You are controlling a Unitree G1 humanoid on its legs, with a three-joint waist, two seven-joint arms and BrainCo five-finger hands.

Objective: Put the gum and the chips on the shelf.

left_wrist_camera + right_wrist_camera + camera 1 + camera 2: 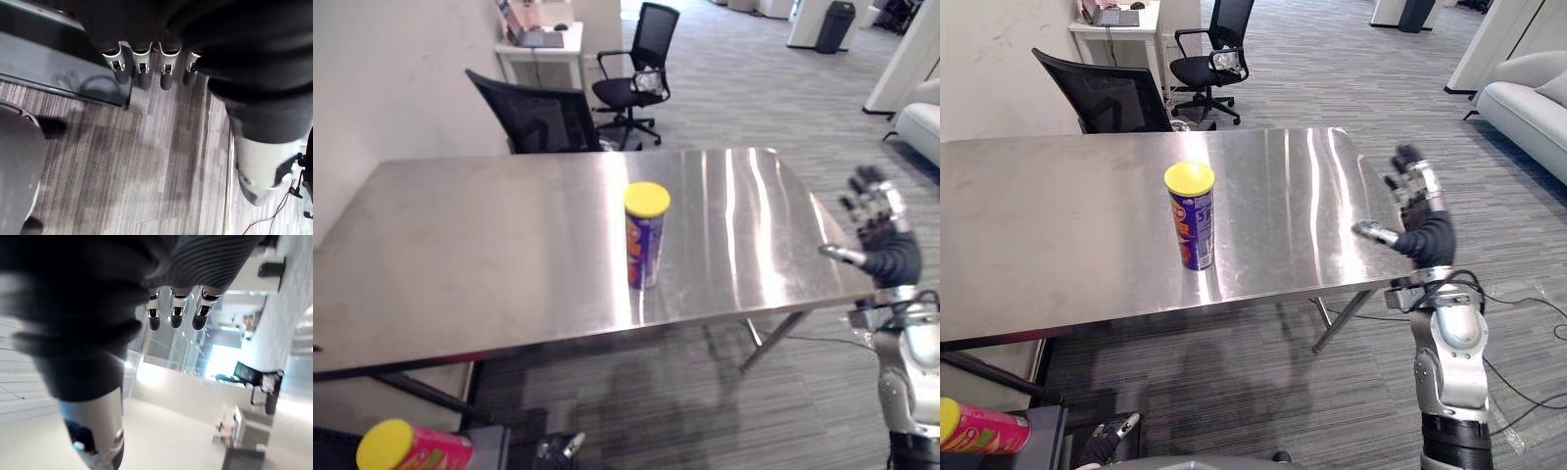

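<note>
A purple chips can [646,240] with a yellow lid stands upright near the front middle of the steel table [460,255]. A pink canister [411,448] with a yellow lid stands upright low at my left, on a dark surface [494,446]. My right hand [1420,230] is raised just off the table's right front corner, open with fingers spread, holding nothing and well right of the can. My left hand [142,73] hangs low below the table's front edge, open with straight fingers over the carpet, beside the dark surface's edge [58,73].
A black office chair [543,117] is pushed against the table's far side. A second chair [636,69] and a white desk [543,49] stand behind it. A pale sofa [1528,88] is at the far right. Grey carpet surrounds the table.
</note>
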